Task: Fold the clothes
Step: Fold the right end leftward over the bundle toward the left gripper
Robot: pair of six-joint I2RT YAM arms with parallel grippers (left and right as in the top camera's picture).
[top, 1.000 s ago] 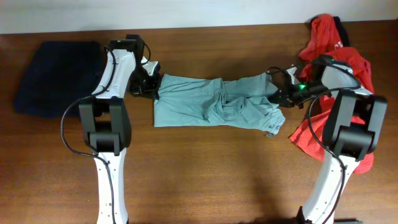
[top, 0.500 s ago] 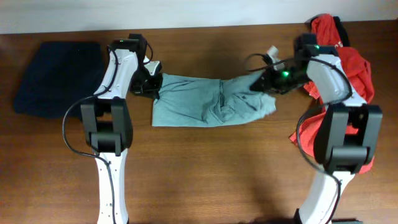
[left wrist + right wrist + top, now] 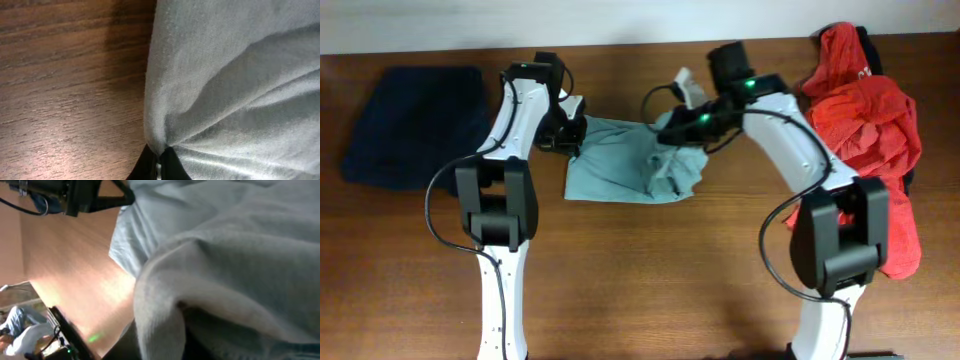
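Note:
A pale grey-green garment (image 3: 620,165) lies at the table's upper middle, its right part folded back over the left. My left gripper (image 3: 572,137) is shut on its upper left corner; the left wrist view shows the dark fingertips (image 3: 159,162) pinching the cloth (image 3: 235,80) at the wood. My right gripper (image 3: 672,132) is shut on the garment's right end and holds it above the garment's middle. In the right wrist view the cloth (image 3: 240,255) fills most of the frame and hides the fingers (image 3: 160,340).
A dark navy garment (image 3: 410,125) lies folded at the far left. A pile of red clothes (image 3: 865,110) lies at the far right, partly under the right arm's base. A white wall edge runs along the back.
My right gripper has carried the garment's right end leftward across the table, from near the red pile to above the garment's middle. The spread garment is now much shorter. The left gripper has stayed put.

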